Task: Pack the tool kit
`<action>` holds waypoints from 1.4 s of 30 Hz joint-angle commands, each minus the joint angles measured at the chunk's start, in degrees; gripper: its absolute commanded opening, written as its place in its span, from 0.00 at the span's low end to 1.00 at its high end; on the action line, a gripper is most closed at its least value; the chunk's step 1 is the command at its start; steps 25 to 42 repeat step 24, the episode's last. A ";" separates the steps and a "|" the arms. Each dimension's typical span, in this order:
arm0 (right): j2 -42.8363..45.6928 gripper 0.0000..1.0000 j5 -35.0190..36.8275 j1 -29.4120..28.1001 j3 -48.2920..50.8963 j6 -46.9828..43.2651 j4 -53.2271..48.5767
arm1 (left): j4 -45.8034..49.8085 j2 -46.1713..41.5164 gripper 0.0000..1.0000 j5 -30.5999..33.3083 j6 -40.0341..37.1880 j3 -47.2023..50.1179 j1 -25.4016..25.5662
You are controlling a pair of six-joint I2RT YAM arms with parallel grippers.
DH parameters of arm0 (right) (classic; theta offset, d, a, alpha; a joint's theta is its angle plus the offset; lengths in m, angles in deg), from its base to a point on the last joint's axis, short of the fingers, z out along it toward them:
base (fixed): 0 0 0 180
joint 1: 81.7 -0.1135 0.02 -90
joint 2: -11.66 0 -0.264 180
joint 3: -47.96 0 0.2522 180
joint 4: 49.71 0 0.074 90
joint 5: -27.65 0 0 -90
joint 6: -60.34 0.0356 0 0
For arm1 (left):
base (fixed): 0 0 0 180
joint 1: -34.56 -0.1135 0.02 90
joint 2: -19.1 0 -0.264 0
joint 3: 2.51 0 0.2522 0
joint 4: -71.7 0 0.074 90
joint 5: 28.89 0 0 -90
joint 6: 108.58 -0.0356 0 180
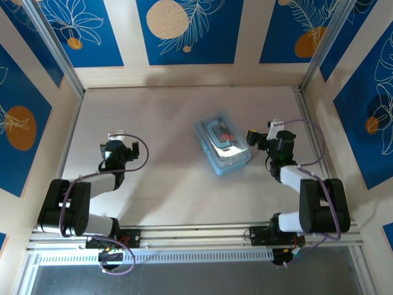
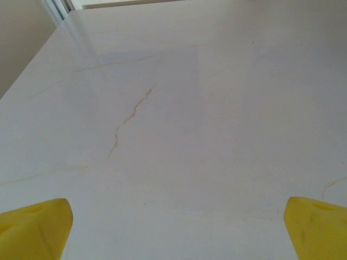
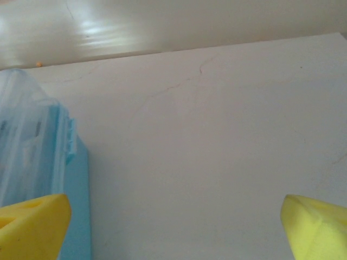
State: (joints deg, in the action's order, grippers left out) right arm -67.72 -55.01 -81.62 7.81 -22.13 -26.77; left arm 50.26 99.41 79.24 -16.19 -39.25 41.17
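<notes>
On the pale table (image 1: 153,184) seen from above, the tool kit (image 1: 222,144), a light-blue case, lies slightly right of centre, turned at an angle, with its clear lid (image 1: 224,140) apparently down. Through the lid a light-blue handle shape and a touch of red can be made out, so some tools seem to be inside, though which ones is too small to tell. No loose screwdrivers, pliers or wrenches lie on the tabletop, so the packing looks finished or nearly so; whether the lid is latched cannot be judged from here. The left gripper (image 1: 120,136) sits well apart from the case on the left side, holding nothing, and the right gripper (image 1: 264,130) stands just beside the case's right edge, its jaws spread and empty. In the left wrist view the left gripper (image 2: 176,227) has its yellow fingertips (image 2: 35,230) wide apart at the bottom corners, with bare veined tabletop between them. In the right wrist view the right gripper (image 3: 176,222) is likewise spread wide and grips nothing; the blue wall of the case and its cloudy lid (image 3: 27,141) rise at the left, next to the left-hand fingertip (image 3: 32,225), though contact cannot be confirmed. If anything remains, it is likely only checking the closure.
</notes>
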 commanded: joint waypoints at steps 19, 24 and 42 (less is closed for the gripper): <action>-7.90 0.99 -1.25 -0.34 2.53 -1.47 9.50 | -21.42 9.32 1.00 -5.74 -2.92 2.94 -1.92; -7.65 0.99 -0.96 -0.58 2.96 -1.66 10.16 | -21.46 9.33 1.00 -5.74 -2.92 2.99 -1.87; -7.65 0.99 -0.96 -0.58 2.96 -1.66 10.16 | -21.46 9.33 1.00 -5.74 -2.92 2.99 -1.87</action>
